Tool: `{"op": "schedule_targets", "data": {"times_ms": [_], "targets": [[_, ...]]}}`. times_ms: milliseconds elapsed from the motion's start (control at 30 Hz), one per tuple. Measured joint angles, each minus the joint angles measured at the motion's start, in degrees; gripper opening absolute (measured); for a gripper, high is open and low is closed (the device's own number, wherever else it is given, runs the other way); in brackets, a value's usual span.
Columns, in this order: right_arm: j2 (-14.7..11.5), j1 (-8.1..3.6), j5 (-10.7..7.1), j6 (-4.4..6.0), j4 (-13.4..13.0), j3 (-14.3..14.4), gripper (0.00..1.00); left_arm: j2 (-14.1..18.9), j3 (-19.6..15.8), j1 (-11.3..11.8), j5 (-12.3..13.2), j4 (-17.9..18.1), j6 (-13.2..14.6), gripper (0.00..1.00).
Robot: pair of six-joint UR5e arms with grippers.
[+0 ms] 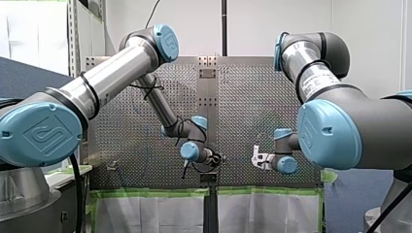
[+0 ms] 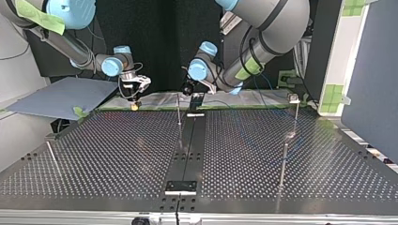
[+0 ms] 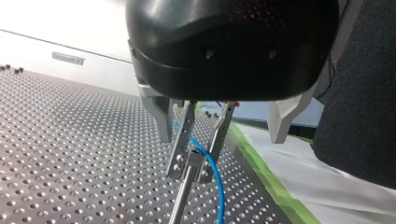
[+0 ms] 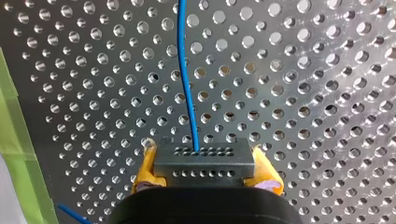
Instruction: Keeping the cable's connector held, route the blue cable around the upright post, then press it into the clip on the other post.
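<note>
Blue cable (image 4: 185, 84) exits the held connector (image 4: 204, 161), far end cut off.

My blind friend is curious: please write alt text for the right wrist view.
My right gripper, with yellow pads, clamps a dark rectangular connector with rows of holes; a thin blue cable runs from it across the perforated metal table.

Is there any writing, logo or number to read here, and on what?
No words can be read.
Blue joint cap on my left arm: embossed emblem, no clear letters.
White label on my right arm: print too small.
Grey plate beyond the table: blurred.
</note>
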Motion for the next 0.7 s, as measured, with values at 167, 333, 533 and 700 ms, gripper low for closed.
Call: {"op": "schedule_targets", "data": {"times_ms": [167,333,533,700], "targets": [[0.0,-0.09,-0.01,0.0,0.0,0.0,0.0,0.0,0.0,-0.3,-0.1,0.6,0.0,1.0],[0.0,-0.1,-0.07,0.0,0.0,0.0,0.0,0.0,0.0,-0.4,-0.3,0.7,0.0,1.0],[0.0,-0.21,-0.09,0.0,0.0,0.0,0.0,0.0,0.0,-0.5,-0.3,0.7,0.0,1.0],[0.0,-0.26,-0.09,0.0,0.0,0.0,0.0,0.0,0.0,-0.5,-0.3,0.7,0.0,1.0]]}}
